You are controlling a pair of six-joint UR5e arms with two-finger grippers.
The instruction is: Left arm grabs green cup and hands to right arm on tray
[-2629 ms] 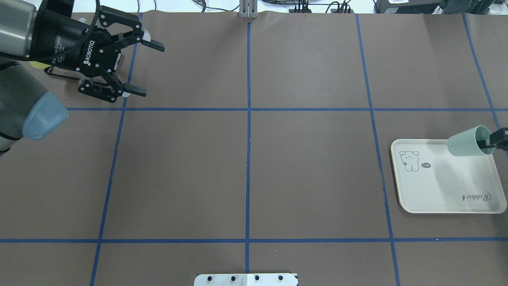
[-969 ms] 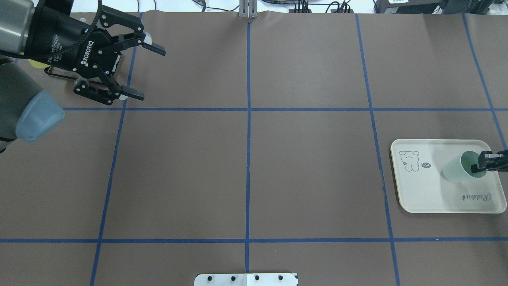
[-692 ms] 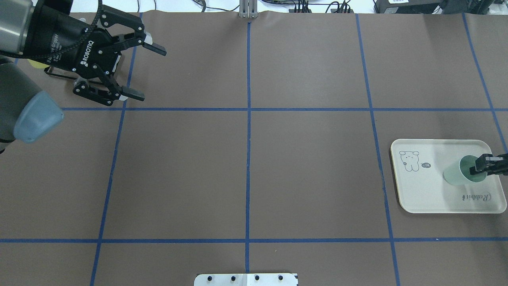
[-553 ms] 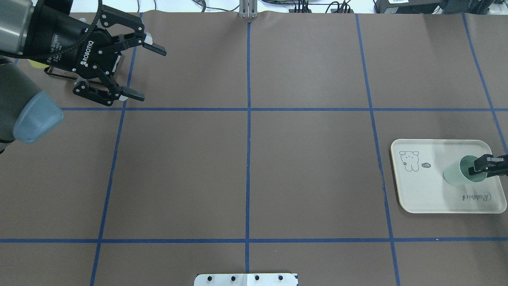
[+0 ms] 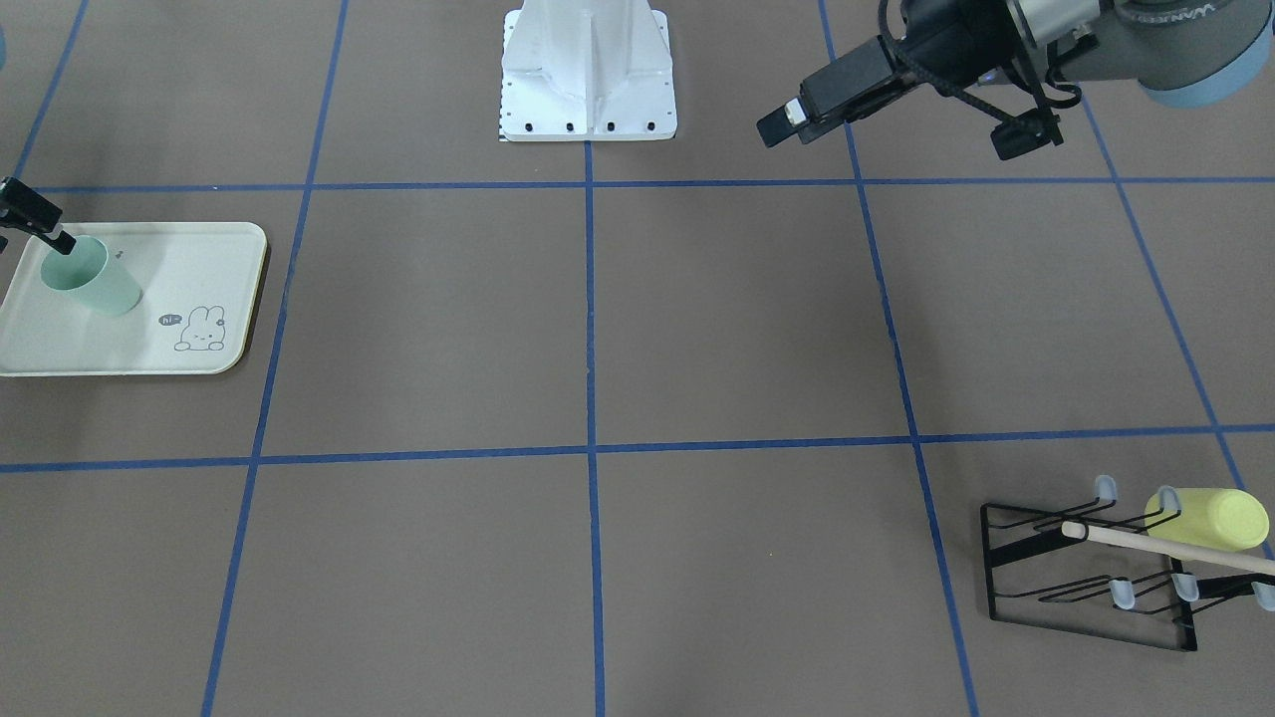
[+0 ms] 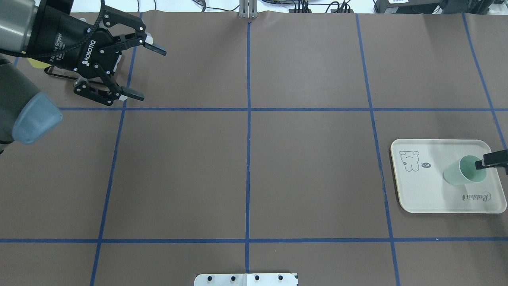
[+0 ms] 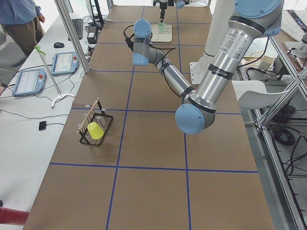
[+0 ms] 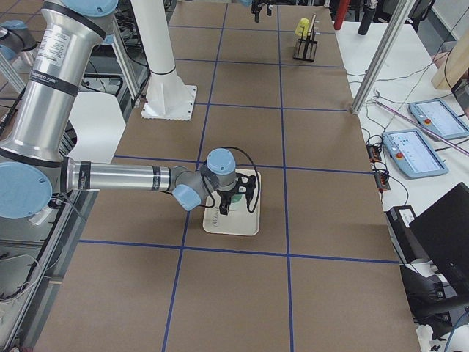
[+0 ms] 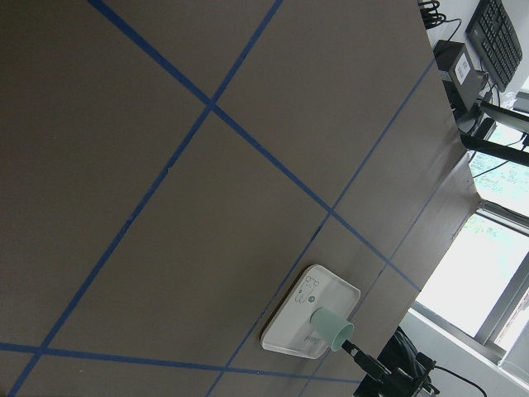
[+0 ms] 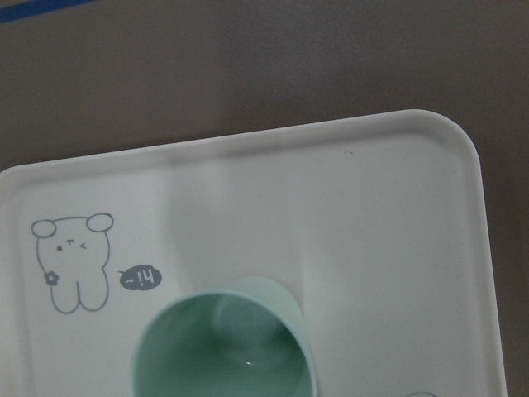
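Worktop (image 6: pixel 309 178): brown, blue tape grid. Left arm (image 6: pixel 24 35) raised over its own side; left jaws spread wide, holding nothing. Right arm (image 8: pixel 124 177) reaches over tray (image 6: pixel 420 194). I see only one finger (image 6: pixel 494 159), tip at cup rim, so right jaws: cannot tell if parted or clamped. Rack (image 5: pixel 1086 568) sits at corner on left arm's side. Cup (image 6: pixel 456 175) stands on tray, script end, apart from bunny print. Yellow cup (image 5: pixel 1210 518) lies on rack.

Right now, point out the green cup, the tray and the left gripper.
green cup (image 6: pixel 453 177), overhead exterior, outer wall.
tray (image 6: pixel 426 191), overhead exterior, bare floor.
left gripper (image 6: pixel 148 72), overhead exterior, midway between fingers.
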